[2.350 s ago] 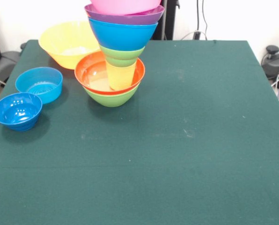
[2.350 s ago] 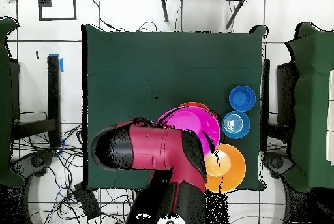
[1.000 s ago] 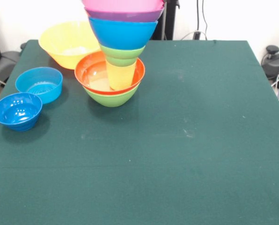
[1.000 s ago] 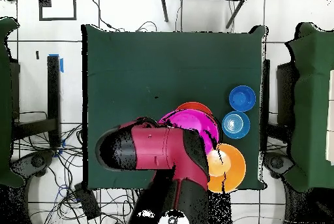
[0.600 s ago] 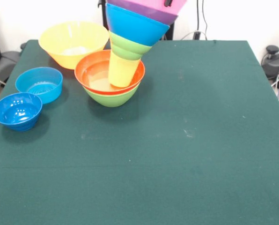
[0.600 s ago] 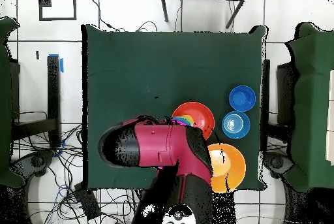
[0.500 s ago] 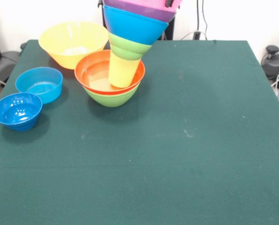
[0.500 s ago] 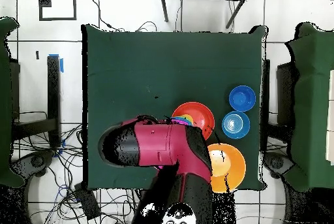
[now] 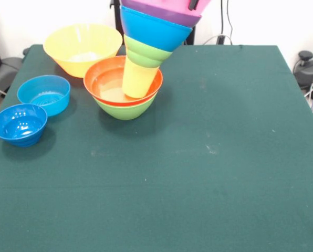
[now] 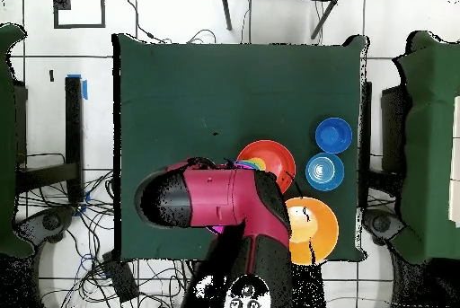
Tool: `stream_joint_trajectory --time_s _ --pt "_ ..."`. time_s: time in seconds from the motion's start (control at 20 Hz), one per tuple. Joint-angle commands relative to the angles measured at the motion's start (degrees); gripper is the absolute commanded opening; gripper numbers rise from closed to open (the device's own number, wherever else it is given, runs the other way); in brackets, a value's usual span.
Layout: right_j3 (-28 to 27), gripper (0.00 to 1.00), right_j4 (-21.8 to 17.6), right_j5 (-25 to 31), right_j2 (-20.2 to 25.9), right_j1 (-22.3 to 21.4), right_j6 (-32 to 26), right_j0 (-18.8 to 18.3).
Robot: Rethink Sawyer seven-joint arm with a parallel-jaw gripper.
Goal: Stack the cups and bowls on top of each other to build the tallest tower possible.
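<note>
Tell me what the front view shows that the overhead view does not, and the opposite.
Only the front view shows the leaning stack from the side: yellow cup, small green bowl, blue bowl, purple bowl.

Only the overhead view shows the red arm covering most of that stack.

Both show the red-orange bowl, the big yellow-orange bowl and two loose blue bowls.

Arm: in your overhead view the red and black arm (image 10: pixel 225 198) rises from the bottom edge, then bends across the picture toward the left, where it ends in a rounded black joint.
Upper link: you see its red shell lying roughly level, with black sections at both ends.
Gripper: in your front view only a small dark tip of the gripper (image 9: pixel 193 4) shows at the top edge; you cannot tell its state.
</note>
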Motion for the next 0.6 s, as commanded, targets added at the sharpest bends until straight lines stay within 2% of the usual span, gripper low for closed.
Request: stream_joint_trajectory --time_s 0.05,0.6 --pt "3.27 1.00 -3.24 -1.76 5.36 -0.20 -2.95 -0.68" --pt "3.18 1.00 -4.71 -4.30 6.77 0.17 -5.37 -2.72"
